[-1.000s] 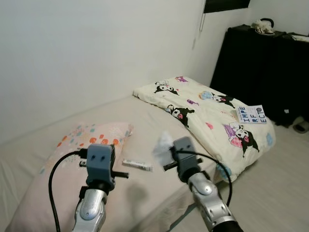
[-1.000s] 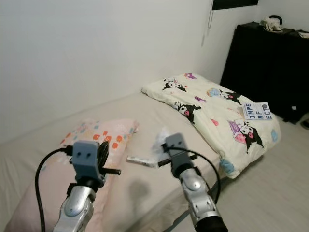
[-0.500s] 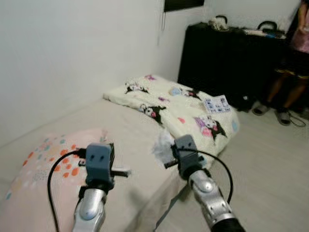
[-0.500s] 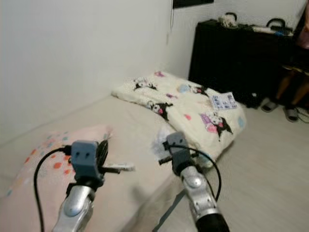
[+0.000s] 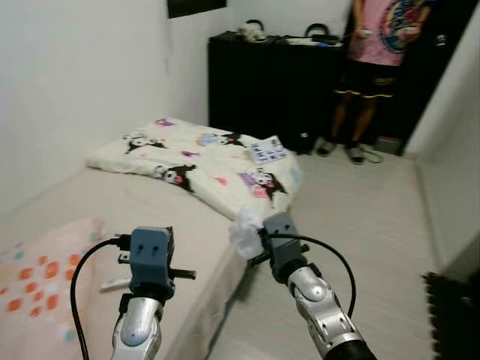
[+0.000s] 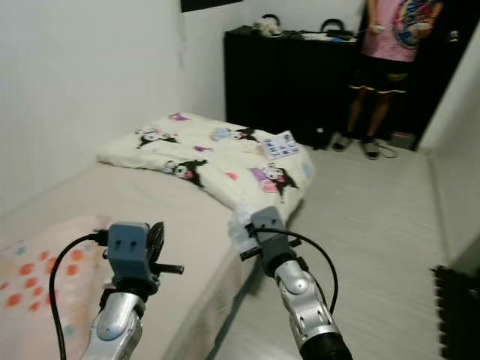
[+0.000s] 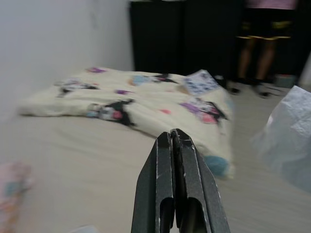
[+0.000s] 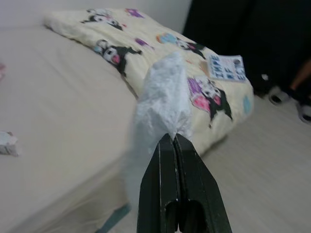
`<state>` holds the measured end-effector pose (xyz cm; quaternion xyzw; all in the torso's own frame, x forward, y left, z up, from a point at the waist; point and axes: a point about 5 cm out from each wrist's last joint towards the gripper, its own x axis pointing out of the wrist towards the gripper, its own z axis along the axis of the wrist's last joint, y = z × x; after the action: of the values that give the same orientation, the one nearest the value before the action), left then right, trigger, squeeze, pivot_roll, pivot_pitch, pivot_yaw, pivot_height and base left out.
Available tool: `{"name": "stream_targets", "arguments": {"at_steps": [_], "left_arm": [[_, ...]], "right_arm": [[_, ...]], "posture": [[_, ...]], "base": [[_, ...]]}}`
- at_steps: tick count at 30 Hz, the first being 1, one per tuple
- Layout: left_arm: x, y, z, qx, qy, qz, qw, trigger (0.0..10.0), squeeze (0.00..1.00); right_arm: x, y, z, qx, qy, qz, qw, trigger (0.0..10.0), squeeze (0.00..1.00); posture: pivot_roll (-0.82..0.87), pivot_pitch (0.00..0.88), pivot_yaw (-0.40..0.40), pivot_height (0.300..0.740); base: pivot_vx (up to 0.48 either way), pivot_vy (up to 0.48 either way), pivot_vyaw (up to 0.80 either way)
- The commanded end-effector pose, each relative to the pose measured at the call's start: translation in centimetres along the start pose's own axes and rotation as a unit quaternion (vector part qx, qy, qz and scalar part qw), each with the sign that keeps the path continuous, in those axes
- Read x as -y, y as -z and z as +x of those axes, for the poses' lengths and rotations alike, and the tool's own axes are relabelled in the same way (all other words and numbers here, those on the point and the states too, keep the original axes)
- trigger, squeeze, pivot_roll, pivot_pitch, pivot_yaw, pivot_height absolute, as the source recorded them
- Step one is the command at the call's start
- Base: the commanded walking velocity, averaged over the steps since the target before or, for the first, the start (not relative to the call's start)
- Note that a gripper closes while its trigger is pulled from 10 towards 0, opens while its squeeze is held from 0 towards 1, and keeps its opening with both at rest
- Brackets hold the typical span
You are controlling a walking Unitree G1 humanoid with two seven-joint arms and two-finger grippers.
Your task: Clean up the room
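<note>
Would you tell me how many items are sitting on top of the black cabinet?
3, though more may be blurred: a pale rounded object at the cabinet's left end, a dark handled item mid-top, and a bluish thing beside it.

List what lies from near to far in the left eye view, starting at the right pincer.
Right pincer shut on the crumpled tissue → cartoon-print blanket → booklet → black cabinet and the person standing beside it.

Bare floor (image 5: pixel 360 217) runs open to the robot's right. The mattress (image 5: pixel 150 217) blocks the left, with a cartoon quilt (image 5: pixel 202 154) heaped on it. A black cabinet (image 5: pixel 277 82) and a standing person (image 5: pixel 375 67) close off the far end.
</note>
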<state>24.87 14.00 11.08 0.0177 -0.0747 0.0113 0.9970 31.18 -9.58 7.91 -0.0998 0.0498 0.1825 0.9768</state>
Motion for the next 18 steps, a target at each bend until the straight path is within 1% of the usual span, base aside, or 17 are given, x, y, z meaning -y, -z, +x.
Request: {"name": "stream_targets", "arguments": {"at_steps": [1,10,18], "left_arm": [[-0.24,0.19,0.01,-0.004,-0.003,0.007,1.0,10.0,0.0],[-0.32,0.36,0.08,-0.011,0.0,0.014,1.0,10.0,0.0],[-0.4,0.36,0.12,-0.012,-0.002,0.013,1.0,10.0,0.0]], "right_arm": [[-0.28,0.3,-0.02,-0.009,-0.004,0.002,1.0,10.0,0.0],[-0.43,0.36,0.07,-0.01,-0.003,0.004,1.0,10.0,0.0],[-0.36,0.5,0.0,-0.013,0.001,0.004,1.0,10.0,0.0]], "posture": [[0.0,0.0,-0.028,0.74],[0.0,0.0,-0.021,0.74],[0.0,0.0,-0.014,0.74]], "base": [[0.0,0.0,-0.8],[0.0,0.0,-0.8],[0.0,0.0,-0.8]]}}
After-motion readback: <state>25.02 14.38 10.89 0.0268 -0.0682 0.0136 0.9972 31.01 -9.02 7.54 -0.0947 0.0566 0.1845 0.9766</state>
